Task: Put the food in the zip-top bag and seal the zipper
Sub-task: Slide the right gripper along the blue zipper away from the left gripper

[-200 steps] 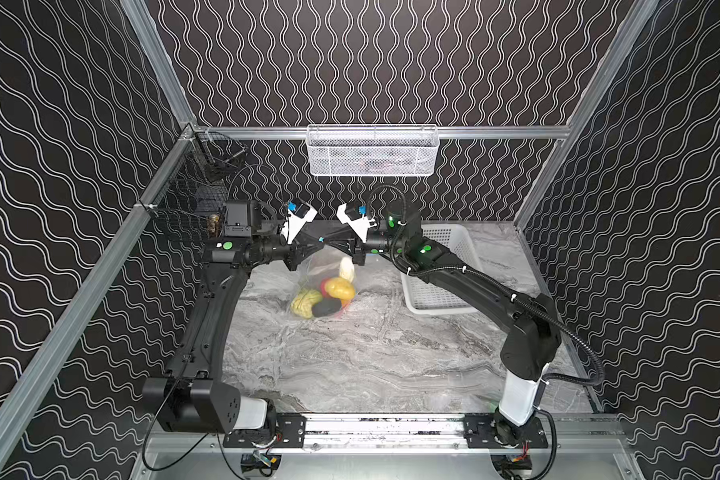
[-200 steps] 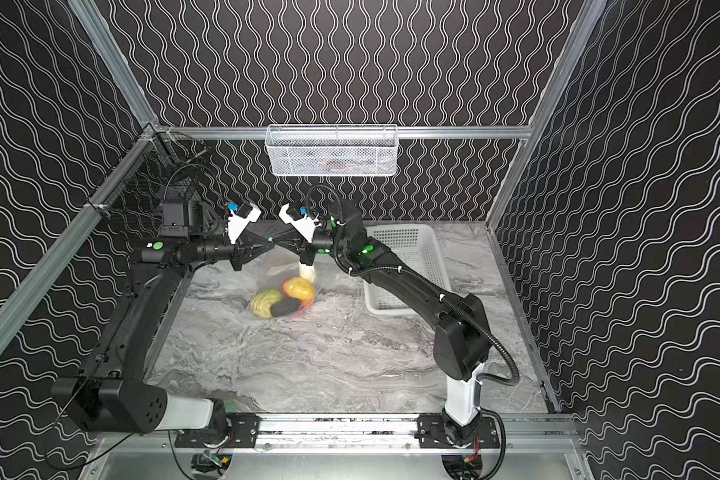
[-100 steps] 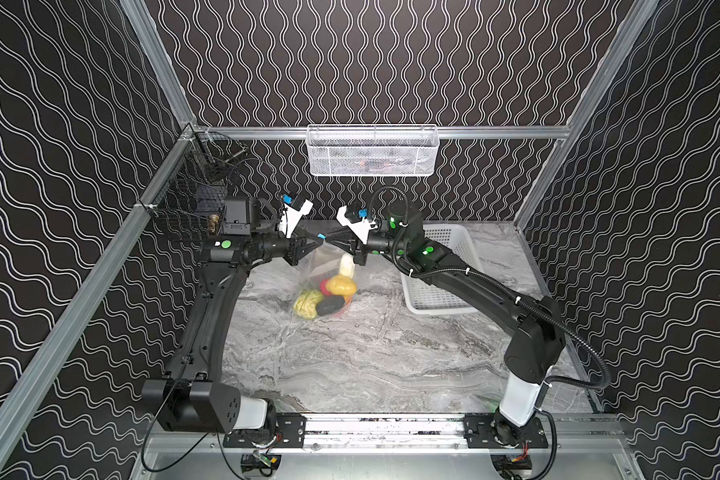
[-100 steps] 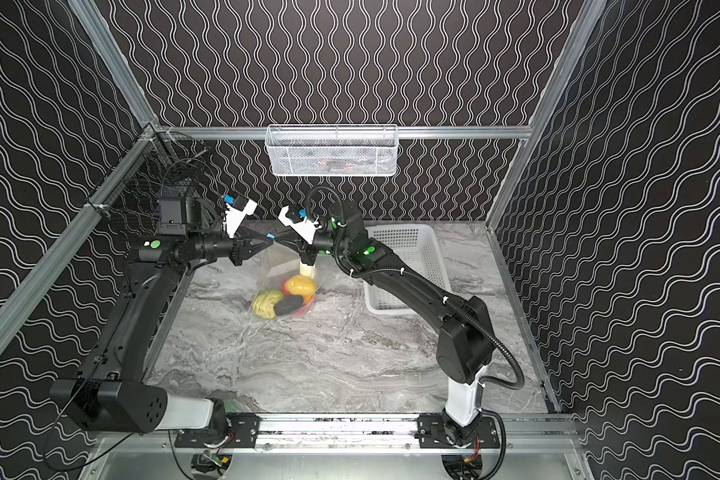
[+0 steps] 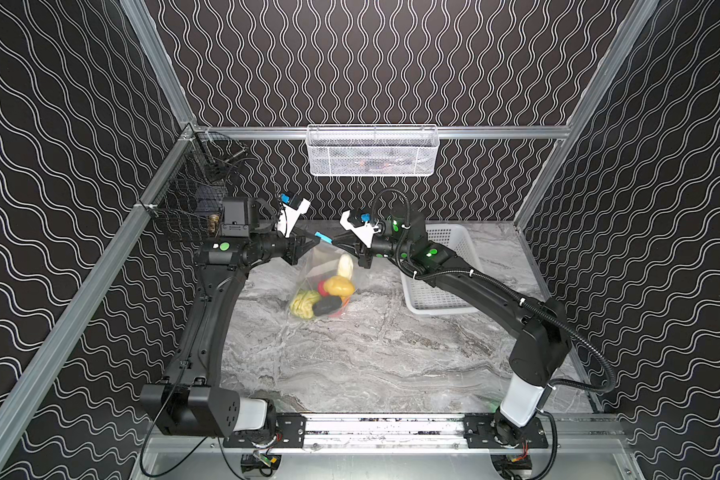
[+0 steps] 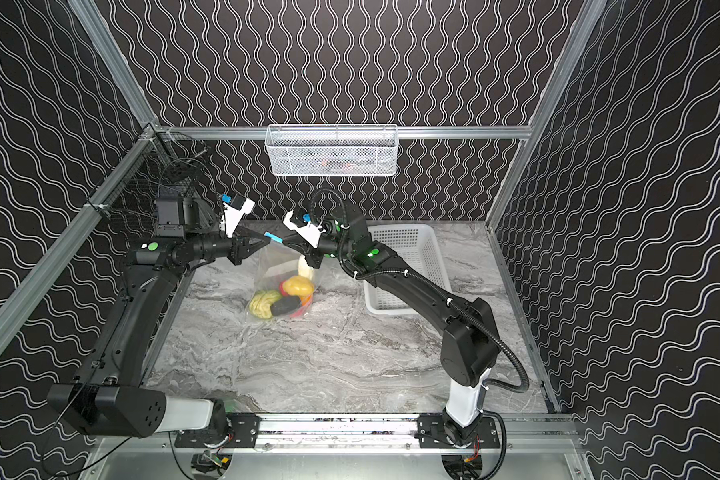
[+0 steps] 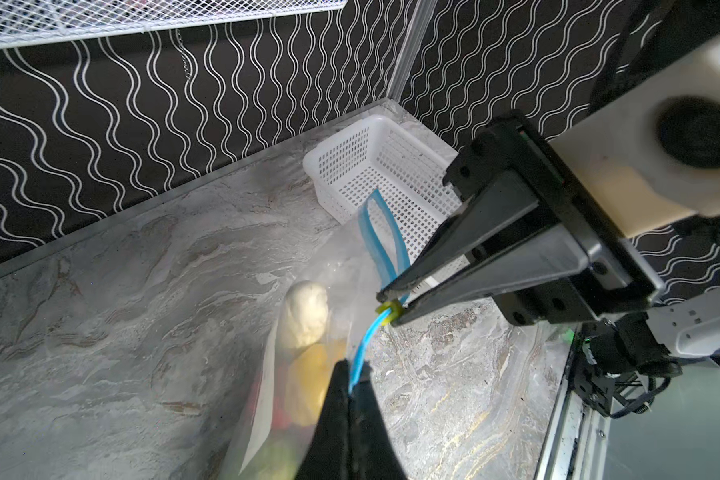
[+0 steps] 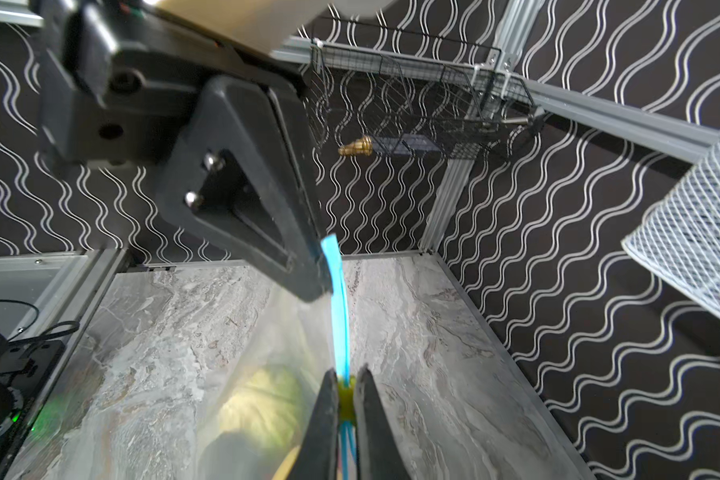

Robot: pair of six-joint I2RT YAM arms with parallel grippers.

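The clear zip-top bag hangs between my two grippers over the back of the table. The food lies in its bottom: yellow potato, green cabbage, dark avocado and white radish. My left gripper is shut on the end of the blue zipper. My right gripper is shut on the yellow slider close beside it. Beyond the slider the strip gapes in a loop.
A white perforated basket stands on the marble table at the back right, under my right forearm. A white mesh basket hangs on the back wall. A black wire rack sits in the back left corner.
A short stretch of blue strip now shows between the two gripper tips, where only a tiny bit showed a second ago. My left wrist has risen slightly. The bag and food hang in about the same place.
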